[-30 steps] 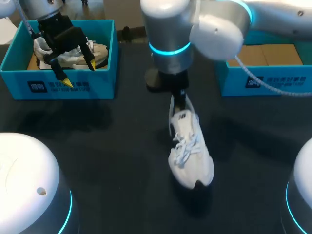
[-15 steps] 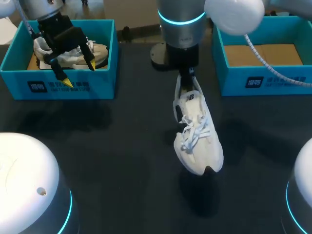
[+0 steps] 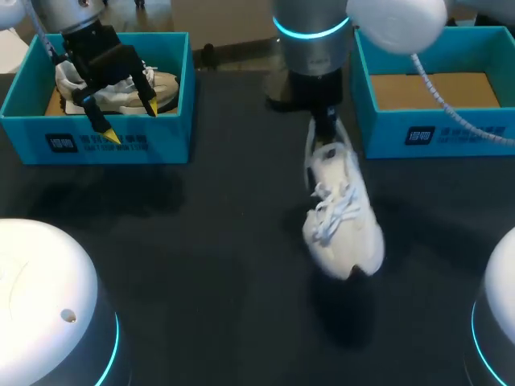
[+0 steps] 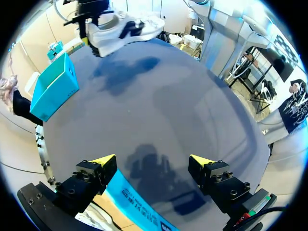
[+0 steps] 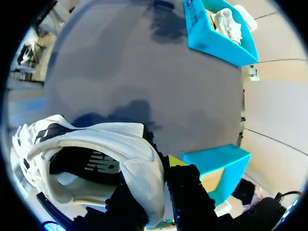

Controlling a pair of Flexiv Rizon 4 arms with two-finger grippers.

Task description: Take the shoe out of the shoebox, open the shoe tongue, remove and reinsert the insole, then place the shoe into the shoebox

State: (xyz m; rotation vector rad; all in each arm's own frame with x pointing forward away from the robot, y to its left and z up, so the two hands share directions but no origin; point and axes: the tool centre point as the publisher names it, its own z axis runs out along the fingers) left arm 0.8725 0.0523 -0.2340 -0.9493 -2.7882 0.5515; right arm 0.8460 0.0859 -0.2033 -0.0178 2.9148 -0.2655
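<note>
The white shoe point(image 3: 342, 217) hung lifted, toe tilted downward, laces facing up, its heel pinched in the right end effector point(image 3: 325, 133). The open turquoise shoebox point(image 3: 434, 133) stood near its heel, brown floor showing.

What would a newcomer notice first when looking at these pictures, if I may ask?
The white shoe hangs over the middle of the dark table, held at its heel by the right gripper. At the far left, the left gripper hovers open over the blue left shoebox with a second shoe inside; the right shoebox holds no shoe.
</note>
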